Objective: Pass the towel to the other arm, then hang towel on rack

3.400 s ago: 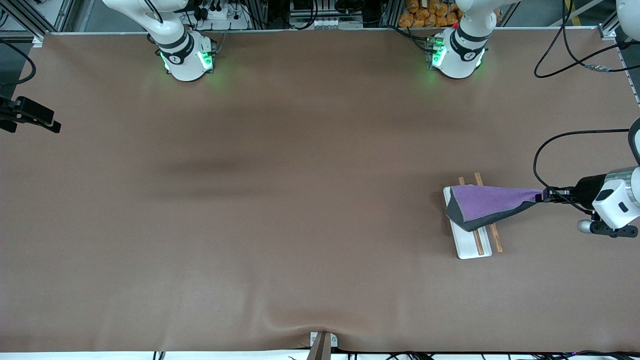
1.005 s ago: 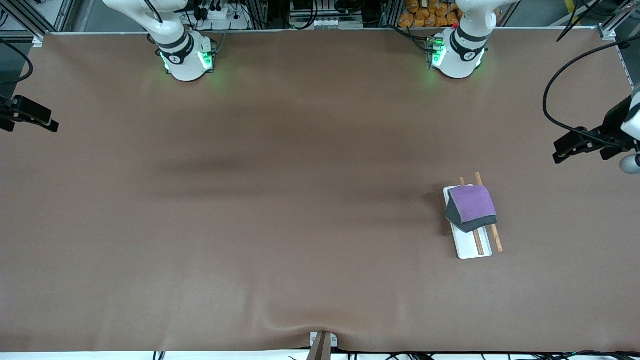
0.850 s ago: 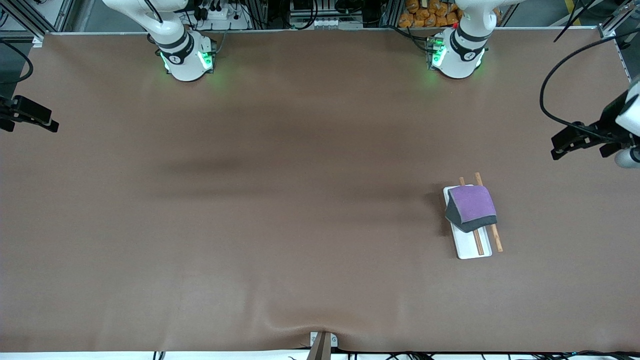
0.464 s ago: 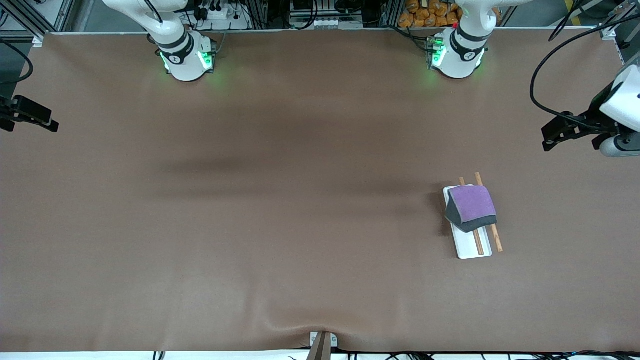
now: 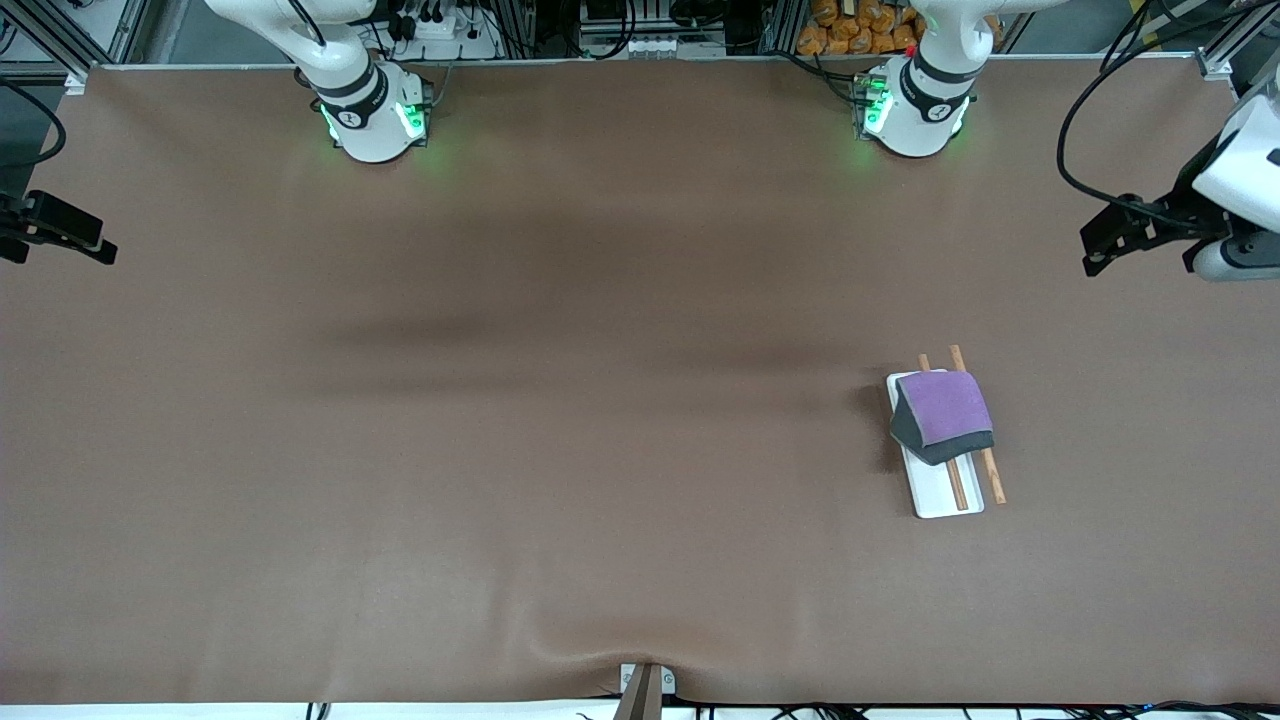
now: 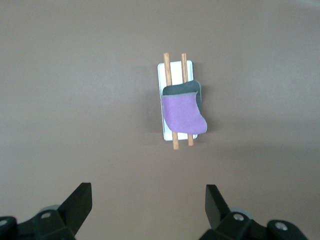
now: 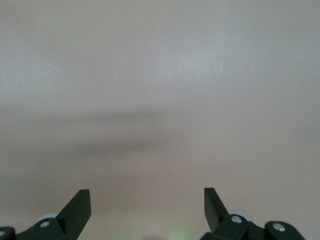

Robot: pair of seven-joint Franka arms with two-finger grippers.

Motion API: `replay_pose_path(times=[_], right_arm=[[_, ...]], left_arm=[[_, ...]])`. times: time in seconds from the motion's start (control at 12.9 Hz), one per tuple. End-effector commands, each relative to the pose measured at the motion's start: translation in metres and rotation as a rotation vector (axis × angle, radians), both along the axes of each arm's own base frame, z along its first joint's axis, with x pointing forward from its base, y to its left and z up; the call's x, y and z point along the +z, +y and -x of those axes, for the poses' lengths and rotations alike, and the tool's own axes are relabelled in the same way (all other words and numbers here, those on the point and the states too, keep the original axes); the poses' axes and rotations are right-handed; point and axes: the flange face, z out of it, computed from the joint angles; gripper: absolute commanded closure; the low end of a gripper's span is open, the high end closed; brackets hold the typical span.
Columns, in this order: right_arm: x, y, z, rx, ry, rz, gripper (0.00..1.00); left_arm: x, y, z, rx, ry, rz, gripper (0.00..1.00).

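Observation:
The towel [image 5: 945, 408] hangs over the rack [image 5: 935, 492], purple face up with dark grey edges, toward the left arm's end of the table. It covers the part of the two brown rods farther from the front camera. The left wrist view shows the towel [image 6: 182, 115] on the rack [image 6: 167, 62] from above. My left gripper [image 5: 1095, 245] is open and empty, up in the air over the table's edge at the left arm's end, well apart from the rack; it also shows in its wrist view [image 6: 148, 192]. My right gripper [image 5: 105, 245] waits open and empty at the right arm's end [image 7: 147, 197].
The brown table cover [image 5: 560, 450] is bare apart from the rack. A black cable [image 5: 1075, 120] loops from the left arm over the table's corner. A small bracket [image 5: 645, 685] sits at the table edge nearest the front camera.
The left gripper has let go of the towel, which now hangs folded over the rods. The gripper has drawn away from the rack toward the robots' bases. The right arm has not moved.

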Motion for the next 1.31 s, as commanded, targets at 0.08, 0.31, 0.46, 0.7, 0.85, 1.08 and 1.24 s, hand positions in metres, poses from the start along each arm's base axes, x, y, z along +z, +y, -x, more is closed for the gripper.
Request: replay_pose_path(times=[0.08,0.31,0.46,0.7,0.85,1.08,1.24], right_arm=[[0.008,0.000,0.004,-0.013,-0.006,-0.017,0.00],[0.008,-0.001,0.004,-0.016,-0.009,-0.018,0.00],[0.008,-0.006,0.005,-0.030,-0.007,-0.018,0.00],[0.015,-0.017,0.005,-0.046,-0.025,-0.020,0.00],[0.016,-0.013,0.005,-0.034,-0.026,-0.019,0.00],[0.015,-0.001,0.010,-0.008,0.019,-0.026,0.00],[0.014,-0.001,0.011,-0.008,0.021,-0.025,0.00]], left_arm=[[0.005,0.016,0.014,0.030,0.025,0.063,0.00],[0.007,0.012,0.019,0.022,0.045,0.059,0.00],[0.008,0.009,0.022,0.014,0.055,0.049,0.00],[0.012,0.008,0.026,0.010,0.054,0.047,0.00],[0.013,0.007,0.027,0.007,0.057,0.047,0.00],[0.016,0.007,0.026,0.011,0.052,0.046,0.00],[0.020,0.008,0.026,0.013,0.041,0.046,0.00]])
